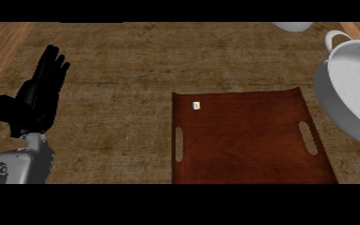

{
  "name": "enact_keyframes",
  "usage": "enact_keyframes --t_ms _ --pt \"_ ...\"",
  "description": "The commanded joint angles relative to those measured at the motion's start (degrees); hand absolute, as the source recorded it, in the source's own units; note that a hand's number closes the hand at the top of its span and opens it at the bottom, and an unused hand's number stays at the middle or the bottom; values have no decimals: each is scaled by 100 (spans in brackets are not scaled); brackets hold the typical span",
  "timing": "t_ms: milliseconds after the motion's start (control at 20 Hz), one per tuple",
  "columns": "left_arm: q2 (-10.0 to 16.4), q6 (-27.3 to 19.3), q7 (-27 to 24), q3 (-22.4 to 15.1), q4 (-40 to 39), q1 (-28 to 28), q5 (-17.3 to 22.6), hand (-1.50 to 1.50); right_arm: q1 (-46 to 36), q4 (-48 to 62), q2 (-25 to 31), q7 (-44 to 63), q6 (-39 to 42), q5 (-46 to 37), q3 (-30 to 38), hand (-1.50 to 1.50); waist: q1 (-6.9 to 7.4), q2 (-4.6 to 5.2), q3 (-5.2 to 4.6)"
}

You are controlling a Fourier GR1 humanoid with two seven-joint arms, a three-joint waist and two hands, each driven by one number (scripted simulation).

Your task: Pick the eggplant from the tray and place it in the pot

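Found the left robot hand (38, 97) resting open by the left edge of the table (126, 76), fingers straight and pointing up, holding nothing. Saw the brown tray (246, 143) lying flat toward the near edge, right of middle, with a small white bit (196, 105) near its far left corner. Noted the grey pot (336, 100) at the right edge, just beside the tray, partly cut off. Could not tell where the eggplant lay.

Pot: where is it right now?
In the head view the pot sits at the right edge, partly cut off, close beside the tray's upper right corner; the left robot hand rests open at the far left.
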State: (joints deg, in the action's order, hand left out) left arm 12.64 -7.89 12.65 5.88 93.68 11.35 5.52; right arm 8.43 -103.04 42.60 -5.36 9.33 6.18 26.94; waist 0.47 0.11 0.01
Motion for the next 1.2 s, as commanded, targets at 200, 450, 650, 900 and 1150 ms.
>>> enact_keyframes --t_ms 200,450,650,900,1150 --pt "27 185 -127 -14 -104 67 47 0 -673 1417 457 -884 -1222 -2189 -140 150 170 50 6" --pt "-163 -99 189 -163 -92 336 -136 0 -1876 3411 152 -1529 -1946 -3002 -870 150 173 45 12" --pt "-175 102 -270 -78 -424 143 -67 0 -2741 5026 45 -2257 -2116 -3246 -1061 150 160 53 10" --pt "-46 233 -131 44 -258 186 75 0 -3538 6185 63 -1731 -1401 -3223 -1171 -150 160 49 6" --pt "-83 69 58 -1 -143 308 -40 0 -3820 7341 5 -2920 -556 -2885 -1047 -150 197 81 23"
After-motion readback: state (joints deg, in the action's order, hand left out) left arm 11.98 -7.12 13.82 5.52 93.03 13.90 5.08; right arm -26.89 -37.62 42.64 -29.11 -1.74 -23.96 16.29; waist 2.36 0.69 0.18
